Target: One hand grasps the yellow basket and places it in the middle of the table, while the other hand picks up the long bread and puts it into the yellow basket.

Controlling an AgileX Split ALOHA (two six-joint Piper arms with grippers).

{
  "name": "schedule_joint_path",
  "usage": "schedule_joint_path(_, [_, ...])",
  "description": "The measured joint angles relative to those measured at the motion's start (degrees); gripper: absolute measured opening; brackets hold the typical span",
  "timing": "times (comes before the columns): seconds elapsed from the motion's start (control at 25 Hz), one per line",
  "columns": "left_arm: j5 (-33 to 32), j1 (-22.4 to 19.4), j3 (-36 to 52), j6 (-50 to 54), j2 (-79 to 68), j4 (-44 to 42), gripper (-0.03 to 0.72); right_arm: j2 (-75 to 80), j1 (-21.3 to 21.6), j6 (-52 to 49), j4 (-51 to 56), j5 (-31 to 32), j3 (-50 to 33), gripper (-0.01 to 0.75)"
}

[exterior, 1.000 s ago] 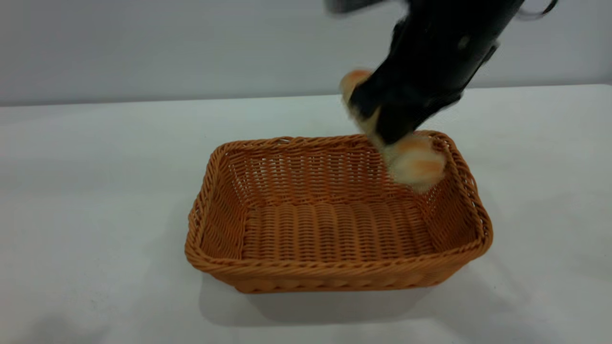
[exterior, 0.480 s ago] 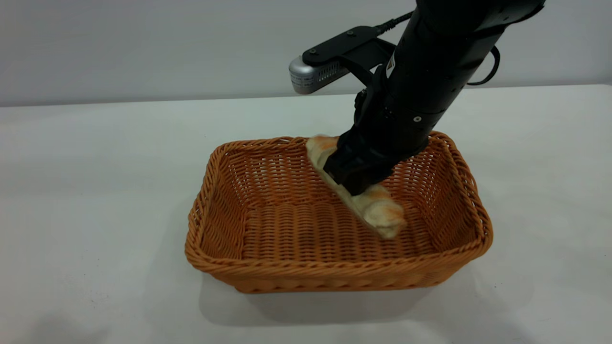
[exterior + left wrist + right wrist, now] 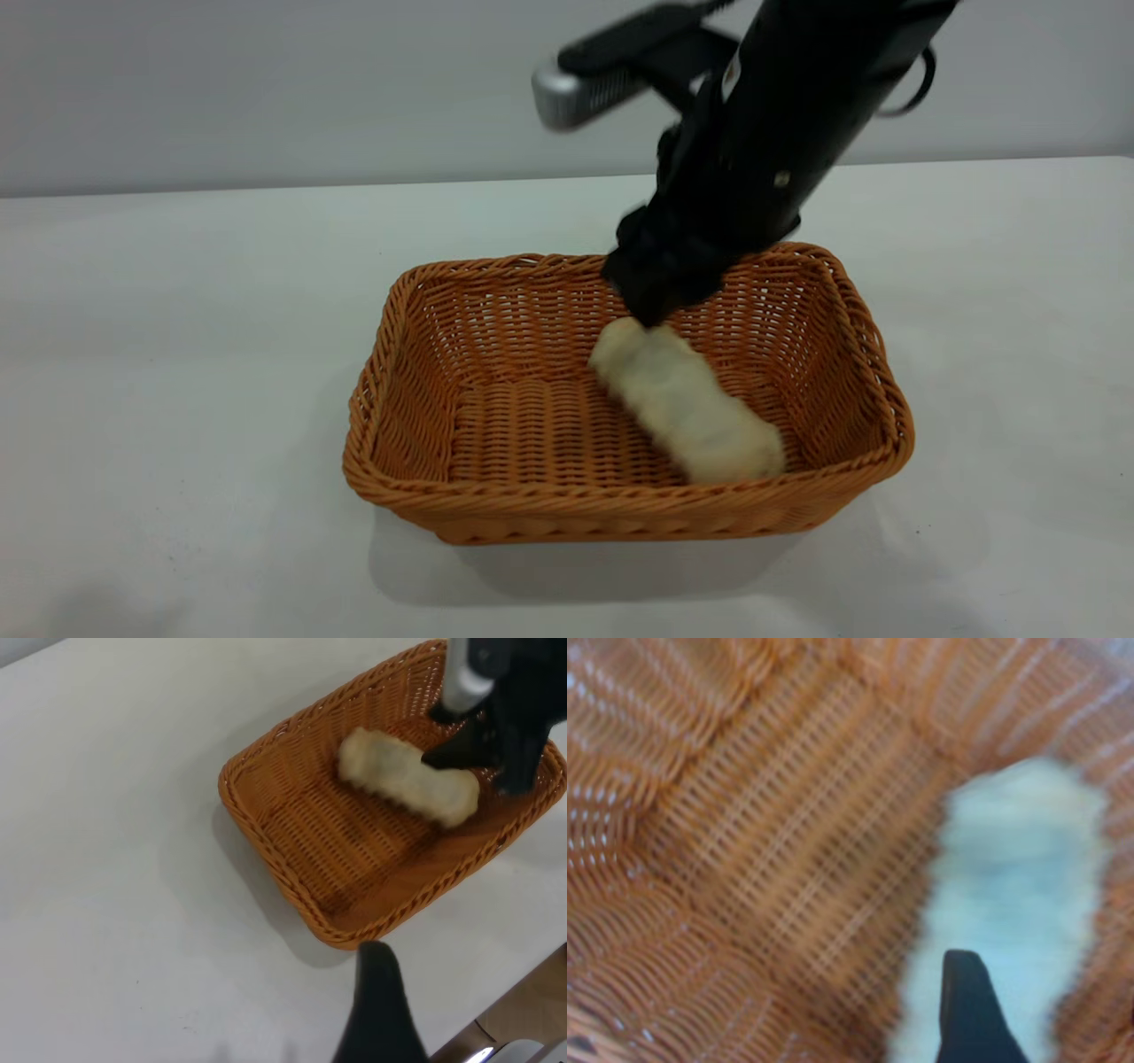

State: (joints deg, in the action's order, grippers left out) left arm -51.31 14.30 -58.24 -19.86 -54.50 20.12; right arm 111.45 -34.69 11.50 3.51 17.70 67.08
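The orange-brown basket (image 3: pixel 620 507) stands in the middle of the white table (image 3: pixel 177 354). The long bread (image 3: pixel 687 412) lies on the basket floor, toward its right side, pale rough underside up. My right gripper (image 3: pixel 651 310) hangs just above the bread's far end, open and holding nothing. In the right wrist view one dark finger (image 3: pixel 967 1010) shows over the bread (image 3: pixel 1019 895) and the basket's weave (image 3: pixel 744 859). My left gripper (image 3: pixel 383 1005) is back from the basket (image 3: pixel 266 850), out of the exterior view. The left wrist view shows the bread (image 3: pixel 407 778) and the right gripper (image 3: pixel 483 757) above it.
The table's edge (image 3: pixel 496 1010) runs close to the left gripper. A grey wall (image 3: pixel 266 89) stands behind the table.
The right gripper carried the bread down into the basket, let it go and rose. The bread rolled over and now lies underside up, nearer the front right.
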Motion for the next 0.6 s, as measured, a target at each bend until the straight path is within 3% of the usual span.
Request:
schedule_joint_path(0.24, [-0.6, 0.0, 0.0, 0.2, 0.0, -2.3, 0.581, -7.5, 3.0, 0.0, -1.6, 2.5, 0.0, 0.469])
schedule_joint_path(0.6, [-2.2, 0.0, 0.0, 5.5, 2.4, -11.4, 0.581, -21.0, 8.0, 0.0, -6.0, 13.2, -0.1, 0.469])
